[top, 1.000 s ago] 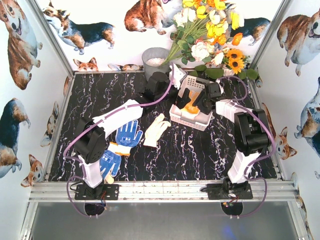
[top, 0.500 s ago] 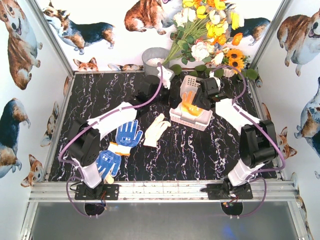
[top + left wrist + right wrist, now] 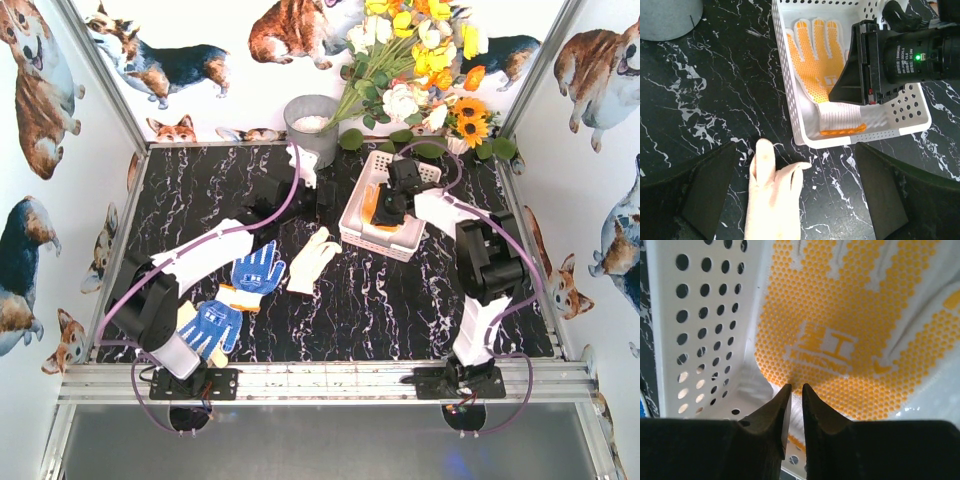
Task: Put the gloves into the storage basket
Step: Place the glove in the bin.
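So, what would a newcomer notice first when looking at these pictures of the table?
Probably the yellow glove lying dotted side up inside the white basket at the back right, with the right gripper just above it. Next, two blue gloves at the front left beside the left arm, and the bright flowers at the back.

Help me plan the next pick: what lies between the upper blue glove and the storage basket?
One cream glove lies flat between the upper blue glove and the storage basket; the top view shows it.
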Tool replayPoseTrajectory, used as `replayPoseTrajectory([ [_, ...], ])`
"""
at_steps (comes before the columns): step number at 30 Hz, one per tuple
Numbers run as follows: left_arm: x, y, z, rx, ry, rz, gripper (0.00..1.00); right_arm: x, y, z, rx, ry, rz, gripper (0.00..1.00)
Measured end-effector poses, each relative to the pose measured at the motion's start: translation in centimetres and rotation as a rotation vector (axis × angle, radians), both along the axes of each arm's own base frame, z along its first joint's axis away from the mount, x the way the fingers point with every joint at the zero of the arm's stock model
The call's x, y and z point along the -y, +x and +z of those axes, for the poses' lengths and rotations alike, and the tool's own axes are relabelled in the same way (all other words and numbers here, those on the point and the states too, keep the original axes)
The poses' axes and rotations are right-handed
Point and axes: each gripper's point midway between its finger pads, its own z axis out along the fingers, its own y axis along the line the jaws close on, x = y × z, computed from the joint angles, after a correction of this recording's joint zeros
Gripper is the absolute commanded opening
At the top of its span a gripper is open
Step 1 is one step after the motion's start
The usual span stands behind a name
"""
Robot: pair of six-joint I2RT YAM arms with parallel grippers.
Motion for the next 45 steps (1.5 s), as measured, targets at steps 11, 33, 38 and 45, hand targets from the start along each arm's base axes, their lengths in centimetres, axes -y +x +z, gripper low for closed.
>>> replayPoseTrajectory([
  [11, -1.3, -0.2, -0.2, -0.012, -0.003, 0.040, 0.97, -1.0, 2.2, -0.9, -0.011, 0.018, 0.008, 0.16],
  [33, -3.0, -0.8, -0.9, -0.038, -0.007, 0.090, 0.97, 2.1, 4.0, -2.1, -0.003, -0.043, -0.238, 0.18],
  [38, -3.8, -1.4, 0.0, -0.033, -0.018, 0.113, 0.97, 2.0, 4.0, -1.3, 0.013, -0.023, -0.230, 0.33],
  [45, -6.8, -3.7, 2.1, -0.023, -0.029, 0.201, 0.98, 1.9, 2.6, 4.8, 0.120, 0.028, -0.182, 0.46],
])
